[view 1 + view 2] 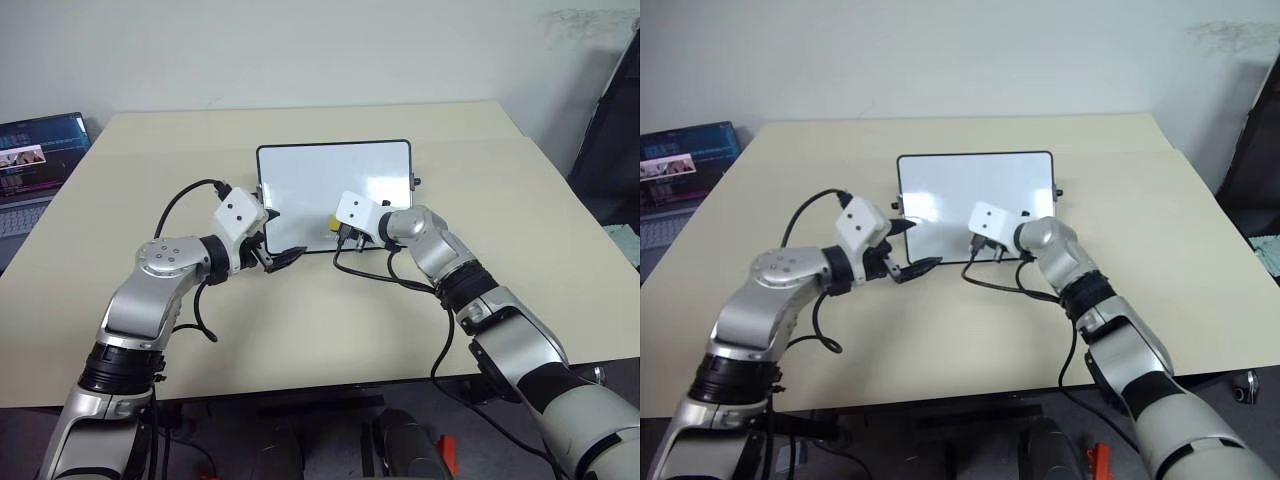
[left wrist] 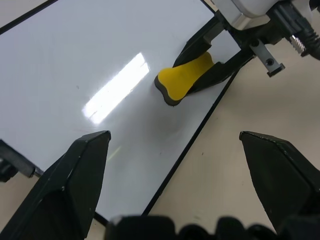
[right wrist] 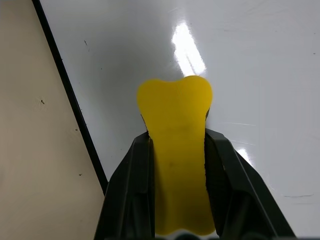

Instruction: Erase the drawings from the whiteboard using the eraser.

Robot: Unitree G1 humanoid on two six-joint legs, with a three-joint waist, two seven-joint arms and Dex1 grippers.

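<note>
At the whiteboard's (image 1: 333, 190) near edge, the right gripper (image 3: 176, 150) pinches the yellow eraser (image 3: 176, 145) against nearly clean white; the left gripper (image 2: 175, 165) hovers spread.

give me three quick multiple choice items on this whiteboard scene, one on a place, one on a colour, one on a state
1. Where is the small yellow block eraser?
A. on the bare tan table
B. over the glossy white black-framed whiteboard, near its edge
C. on the laptop

2. What colour is the whiteboard's thin frame?
A. black
B. red
C. yellow

3. How do the fingers of the left gripper stand?
A. shut on the eraser
B. shut on a cable
C. open, holding nothing

Key: 1 B, the left wrist view shows the eraser above the white surface beside the frame. 2 A, a dark line rims the board. 3 C, the two black fingers stand wide apart, while the right gripper clamps the eraser.
</note>
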